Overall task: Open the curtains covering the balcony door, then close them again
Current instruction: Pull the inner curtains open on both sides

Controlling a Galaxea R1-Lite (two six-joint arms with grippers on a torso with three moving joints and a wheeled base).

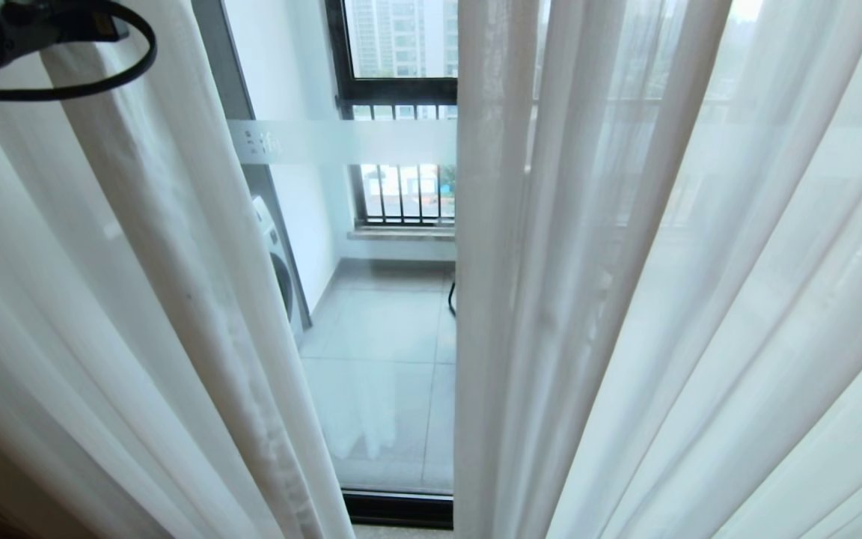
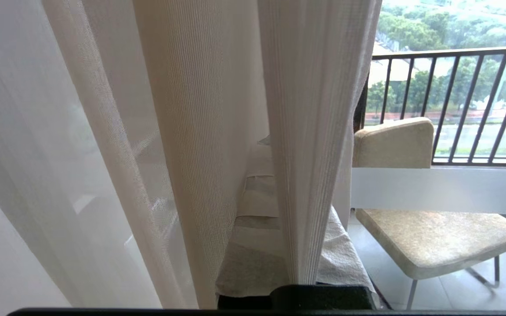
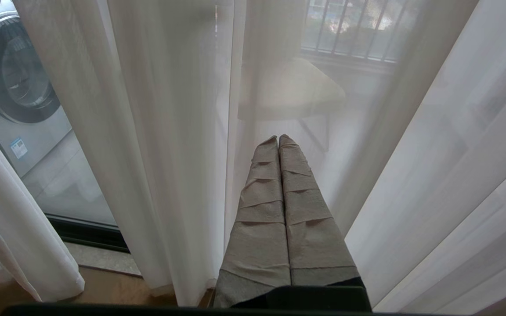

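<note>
The curtains (image 1: 663, 299) fill most of the scene: thin, see-through white sheers hanging in long soft folds to the floor, parted into two panels with a narrow gap between them. Through that gap shows the balcony door (image 1: 371, 337), clear glass with a frosted white band across it and a black bottom frame at the floor; beyond the glass lie pale floor tiles, a white washing machine (image 1: 275, 258) at the left edge of the balcony and a barred railing (image 1: 405, 191) under the outer window. The left panel slants, drawn aside toward the upper left, where the left arm reaches in at the top corner of the head view. In the left wrist view the left gripper (image 2: 294, 245) is closed on a fold of the sheer, the weave bunched between its cloth-wrapped fingers (image 2: 253, 254), with a beige chair (image 2: 428, 232) visible out on the balcony past the glass. The right gripper (image 3: 278, 140) hangs low in front of the right panel, its wrapped fingers (image 3: 262, 210) pressed together with nothing between them, tips just short of the fabric.
</note>
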